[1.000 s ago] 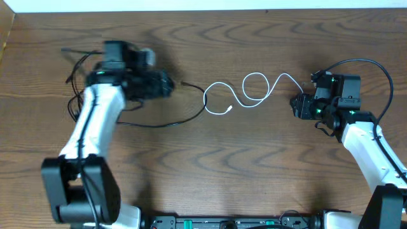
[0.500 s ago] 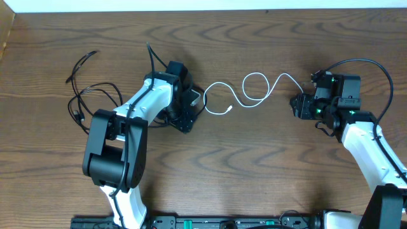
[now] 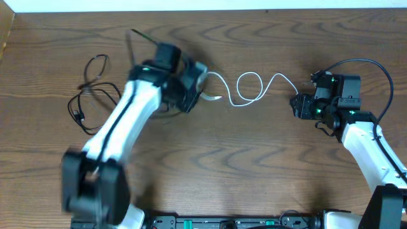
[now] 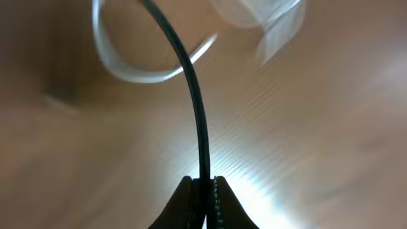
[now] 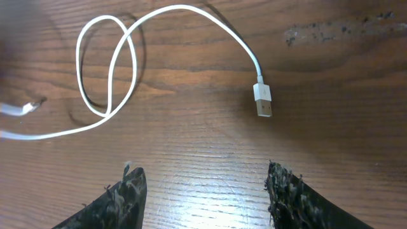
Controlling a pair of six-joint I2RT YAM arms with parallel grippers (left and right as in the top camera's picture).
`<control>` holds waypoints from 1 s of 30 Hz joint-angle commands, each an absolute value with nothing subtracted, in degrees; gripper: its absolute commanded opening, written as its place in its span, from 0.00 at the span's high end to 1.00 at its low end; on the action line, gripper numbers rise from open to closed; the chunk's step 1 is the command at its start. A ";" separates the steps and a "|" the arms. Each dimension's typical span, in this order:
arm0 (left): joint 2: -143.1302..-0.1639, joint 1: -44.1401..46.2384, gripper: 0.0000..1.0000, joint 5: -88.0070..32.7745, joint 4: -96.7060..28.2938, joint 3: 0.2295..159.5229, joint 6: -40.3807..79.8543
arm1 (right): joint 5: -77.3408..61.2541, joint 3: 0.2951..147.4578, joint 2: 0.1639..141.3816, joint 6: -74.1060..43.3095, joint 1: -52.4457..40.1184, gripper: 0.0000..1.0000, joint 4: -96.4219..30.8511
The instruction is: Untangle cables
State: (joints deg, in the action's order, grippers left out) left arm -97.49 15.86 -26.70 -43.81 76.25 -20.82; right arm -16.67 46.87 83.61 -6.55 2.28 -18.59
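Observation:
My left gripper (image 3: 192, 88) is over the table's middle left, blurred by motion. In the left wrist view my left gripper (image 4: 204, 184) is shut on the black cable (image 4: 194, 95), which rises from the jaws and curves away to the upper left. The rest of the black cable (image 3: 86, 102) lies in loose loops at the far left. The white cable (image 3: 249, 86) snakes across the centre with one loop. Its left end (image 4: 127, 71) is blurred beside the black one. My right gripper (image 5: 200, 170) stands open just short of the white cable's plug (image 5: 262, 102), holding nothing.
The brown wooden table (image 3: 254, 165) ends at a pale strip along the far edge (image 3: 203, 9). A thick black wire (image 3: 375, 67) arcs over my right arm. The left arm's white link (image 3: 121, 124) stretches diagonally from the front left.
My left arm moved a short way right and toward the front and its gripper shut on the black cable. The white cable's left end shifted. The right arm stayed still.

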 commanded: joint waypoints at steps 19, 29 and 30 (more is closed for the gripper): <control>-86.30 15.18 0.93 -19.64 -46.13 76.20 -8.12 | -16.60 47.03 83.37 -6.81 2.20 0.43 -18.70; -86.26 4.78 0.93 33.98 -36.97 76.20 2.46 | -16.58 47.03 83.37 -6.81 2.20 0.43 -18.68; -86.26 4.23 0.93 34.24 -36.64 76.20 2.46 | -16.58 47.03 83.37 -6.81 2.20 0.43 -18.70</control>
